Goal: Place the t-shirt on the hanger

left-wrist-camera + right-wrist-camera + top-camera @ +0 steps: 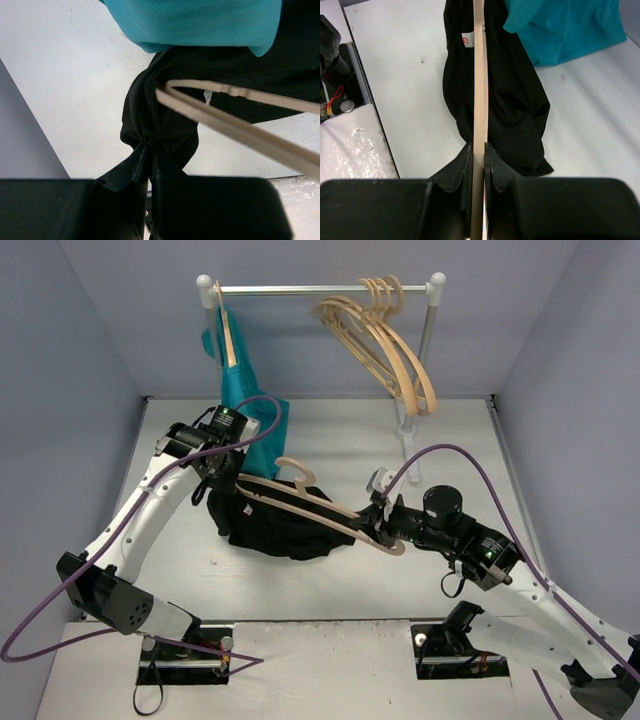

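The black t-shirt (275, 525) lies bunched on the table left of centre. My left gripper (212, 483) is shut on a fold of the t-shirt (160, 125) and lifts it a little. My right gripper (385, 515) is shut on the right arm of the pale wooden hanger (320, 503), held level over the shirt. The hanger's (235, 120) left end pokes into the neck opening, where a small white label (466, 40) shows. In the right wrist view the hanger (478, 100) runs edge-on between my fingers.
A teal garment (245, 405) hangs on a hanger at the left of the rail (320, 288), its hem close to the shirt. Several spare wooden hangers (385, 340) hang at the rail's right. Grey walls close in on three sides.
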`<action>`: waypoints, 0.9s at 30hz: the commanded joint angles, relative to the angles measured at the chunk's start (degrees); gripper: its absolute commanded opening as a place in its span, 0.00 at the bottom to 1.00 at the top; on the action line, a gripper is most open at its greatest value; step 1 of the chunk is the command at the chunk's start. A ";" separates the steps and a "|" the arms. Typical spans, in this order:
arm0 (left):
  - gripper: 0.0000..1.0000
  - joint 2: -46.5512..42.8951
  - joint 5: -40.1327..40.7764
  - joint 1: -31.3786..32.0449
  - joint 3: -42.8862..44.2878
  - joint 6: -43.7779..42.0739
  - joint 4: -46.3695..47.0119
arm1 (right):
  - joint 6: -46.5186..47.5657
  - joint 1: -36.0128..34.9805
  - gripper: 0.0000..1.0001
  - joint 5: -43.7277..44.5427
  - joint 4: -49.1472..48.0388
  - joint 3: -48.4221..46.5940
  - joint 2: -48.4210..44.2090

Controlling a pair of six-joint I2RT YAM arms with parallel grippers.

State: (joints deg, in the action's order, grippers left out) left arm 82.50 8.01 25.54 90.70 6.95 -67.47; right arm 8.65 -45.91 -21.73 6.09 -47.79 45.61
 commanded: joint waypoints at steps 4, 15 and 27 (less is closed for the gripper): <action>0.00 -0.08 0.41 0.01 4.46 -2.15 -0.47 | 3.22 -0.85 0.00 -9.82 -9.99 -2.59 1.68; 0.00 -2.27 8.30 -0.05 2.74 -2.50 -1.70 | 1.90 -0.69 0.00 -13.48 -9.96 -1.05 -1.44; 0.00 -6.52 1.96 -0.05 1.72 -2.27 -1.05 | 0.56 -0.76 0.00 -17.15 -10.10 -0.71 1.56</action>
State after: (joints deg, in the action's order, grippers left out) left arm 78.08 11.71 25.47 91.18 4.93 -70.07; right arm 9.37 -46.17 -32.68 3.18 -47.77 46.61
